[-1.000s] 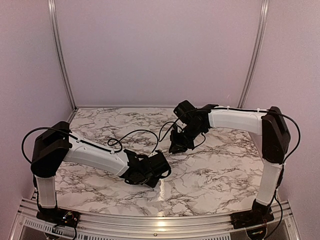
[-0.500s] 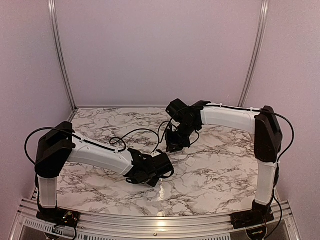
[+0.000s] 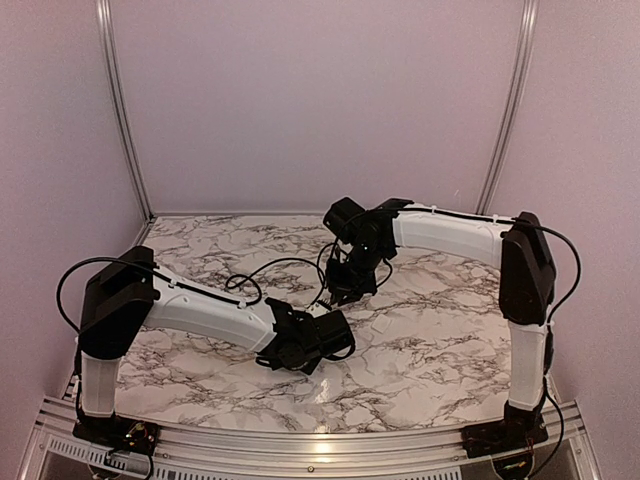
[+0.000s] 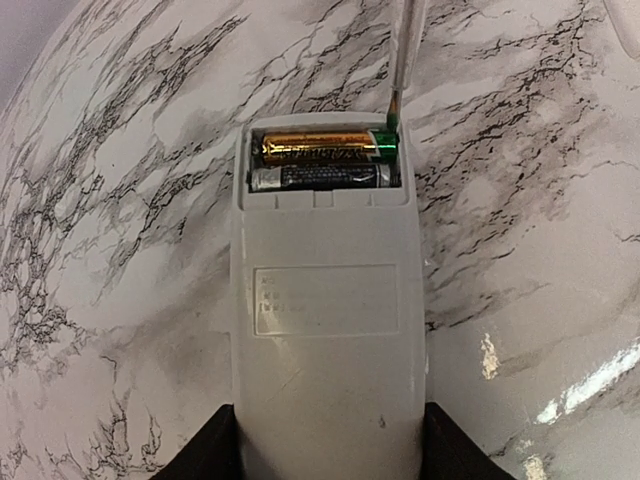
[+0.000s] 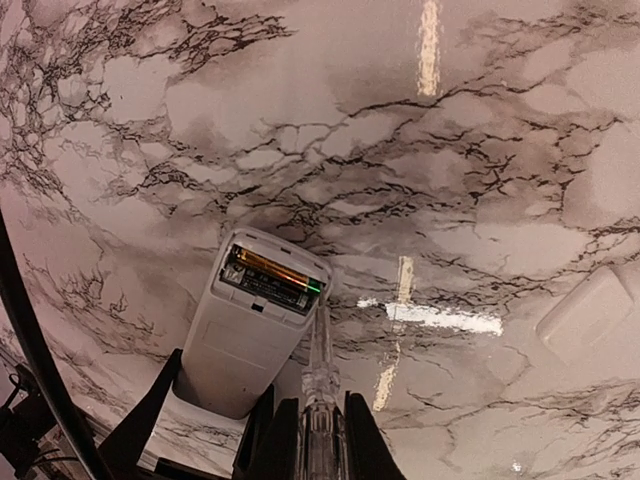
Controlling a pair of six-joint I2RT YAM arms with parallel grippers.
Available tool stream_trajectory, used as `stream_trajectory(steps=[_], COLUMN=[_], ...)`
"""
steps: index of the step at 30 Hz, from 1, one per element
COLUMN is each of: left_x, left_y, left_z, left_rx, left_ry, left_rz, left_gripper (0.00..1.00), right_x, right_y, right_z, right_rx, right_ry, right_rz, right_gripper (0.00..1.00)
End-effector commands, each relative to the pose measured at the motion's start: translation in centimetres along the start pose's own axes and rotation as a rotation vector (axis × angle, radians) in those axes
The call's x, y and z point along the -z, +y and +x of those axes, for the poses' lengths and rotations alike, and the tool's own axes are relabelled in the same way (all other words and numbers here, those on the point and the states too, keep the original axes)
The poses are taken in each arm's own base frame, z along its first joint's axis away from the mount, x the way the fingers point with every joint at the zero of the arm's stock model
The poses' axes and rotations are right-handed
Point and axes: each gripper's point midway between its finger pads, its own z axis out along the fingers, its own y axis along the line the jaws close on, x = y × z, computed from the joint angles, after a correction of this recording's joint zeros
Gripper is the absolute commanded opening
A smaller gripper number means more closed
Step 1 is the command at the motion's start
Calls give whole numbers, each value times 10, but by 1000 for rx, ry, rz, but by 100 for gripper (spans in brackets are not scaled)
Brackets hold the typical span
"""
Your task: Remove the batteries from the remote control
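My left gripper (image 4: 328, 452) is shut on the white remote control (image 4: 325, 330), its black fingers (image 4: 205, 455) on both long sides. The compartment at the remote's far end is open, with two batteries side by side in it, a gold one (image 4: 320, 150) and a dark one (image 4: 320, 177). My right gripper (image 5: 320, 440) is shut on a clear, thin pointed tool (image 5: 320, 370). The tool's tip sits at the green end of the batteries (image 5: 270, 278), at the compartment's corner. In the top view the two grippers (image 3: 330, 335) (image 3: 342, 290) are close together at mid-table.
A small flat white cover piece (image 5: 585, 310) lies on the marble table (image 5: 480, 150) to the right of the tool. Black cables (image 3: 270, 270) loop over the table between the arms. Walls close in the back and sides.
My right arm has moved slightly left, keeping the tool close to the left gripper. My left gripper has moved slightly right and forward with the remote.
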Motion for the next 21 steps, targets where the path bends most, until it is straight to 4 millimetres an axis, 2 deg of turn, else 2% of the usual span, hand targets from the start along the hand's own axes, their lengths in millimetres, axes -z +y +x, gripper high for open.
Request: stream_trajectory(steps=[1, 10, 14, 21], left_x=[-3, 3, 4, 3], left_y=[1, -10, -14, -12], left_z=[-11, -12, -8, 2], left_rx=[-4, 49, 70, 132], left_ry=[-39, -76, -77, -73], left_rz=[-36, 76, 120, 176], left_gripper=[0, 0, 0, 0], right_x=[-31, -43, -38, -18], right_y=[-10, -17, -22, -25], right_z=[27, 31, 28, 25], right_rx=[-20, -22, -28, -41], right_ry=[110, 125, 109, 68], right_rz=[32, 1, -17, -85], right_gripper=[0, 0, 0, 0])
